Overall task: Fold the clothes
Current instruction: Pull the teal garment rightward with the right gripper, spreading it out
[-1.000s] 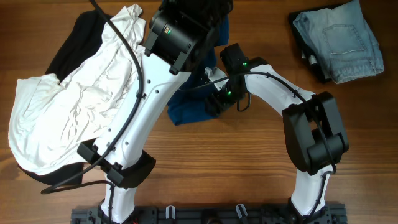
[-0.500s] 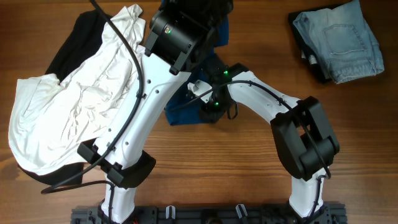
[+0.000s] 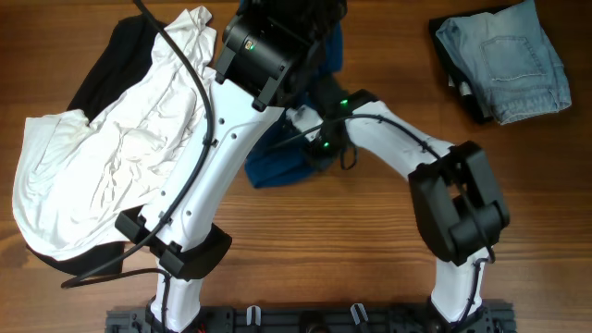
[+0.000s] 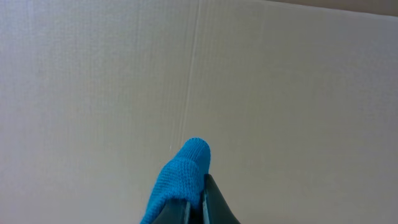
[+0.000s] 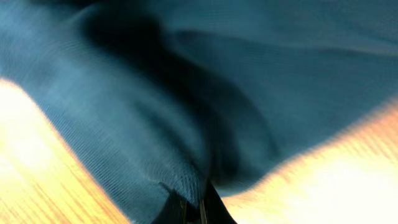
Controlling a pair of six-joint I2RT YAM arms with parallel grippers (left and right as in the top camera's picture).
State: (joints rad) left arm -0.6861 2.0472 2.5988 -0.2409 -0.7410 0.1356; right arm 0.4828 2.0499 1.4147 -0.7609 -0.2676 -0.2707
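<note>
One blue T-shirt point(image 3: 277, 165), pinched by clenched left gripper point(image 4: 200, 198) and, apparently, clenched right gripper point(image 5: 198, 204); white shirt point(image 3: 111, 157) alongside.

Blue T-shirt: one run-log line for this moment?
left claw: shut on blue T-shirt | right claw: shut on blue T-shirt | white shirt: crumpled, unfolded | jeans: folded, apart
</note>
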